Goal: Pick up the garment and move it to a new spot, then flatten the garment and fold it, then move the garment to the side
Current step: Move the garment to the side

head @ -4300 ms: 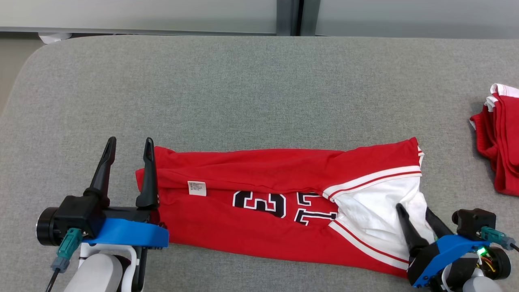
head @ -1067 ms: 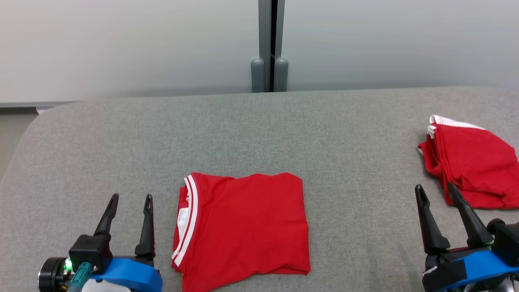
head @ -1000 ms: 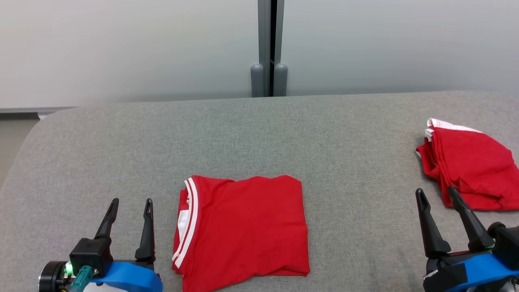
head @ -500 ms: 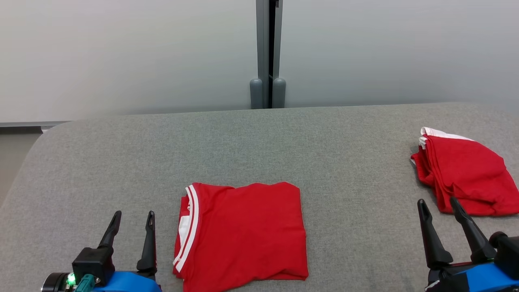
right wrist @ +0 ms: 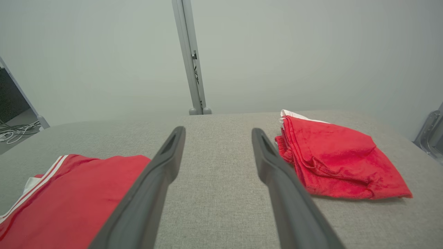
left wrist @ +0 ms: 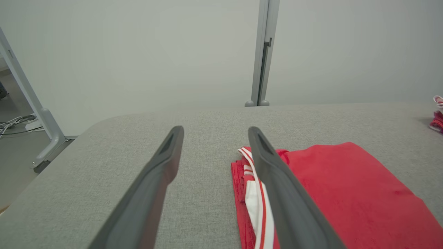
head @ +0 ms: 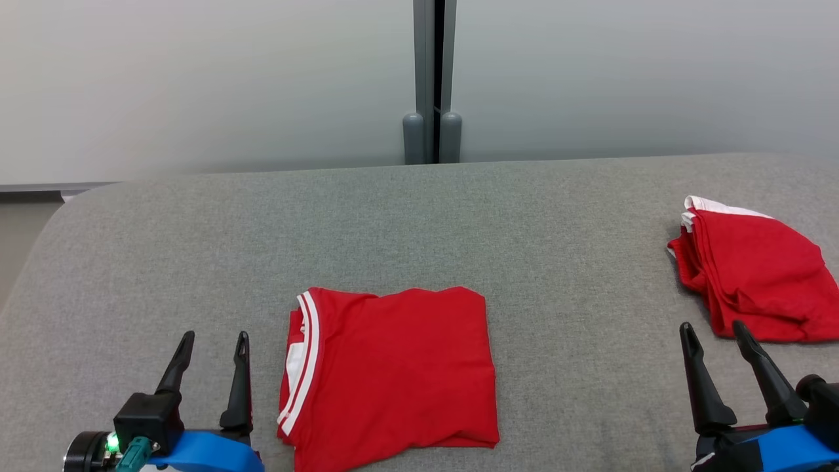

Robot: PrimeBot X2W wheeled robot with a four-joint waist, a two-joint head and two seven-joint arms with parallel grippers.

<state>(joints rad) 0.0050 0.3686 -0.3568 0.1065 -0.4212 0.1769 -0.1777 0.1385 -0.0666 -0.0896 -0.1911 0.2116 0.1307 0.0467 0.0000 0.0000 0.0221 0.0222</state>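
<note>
Garment (head: 390, 377), red, folded, laid flat on the grey counter (head: 419, 223) just beside the left pincer (head: 215, 335), right pincer (head: 712, 326) well apart, both spread wide and empty; folds judged liable to be undone if only the top layer is pinched.

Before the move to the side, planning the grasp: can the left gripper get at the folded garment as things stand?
Probably yes: the left gripper is open beside the striped edge of the folded garment, with only bare table between them.
</note>
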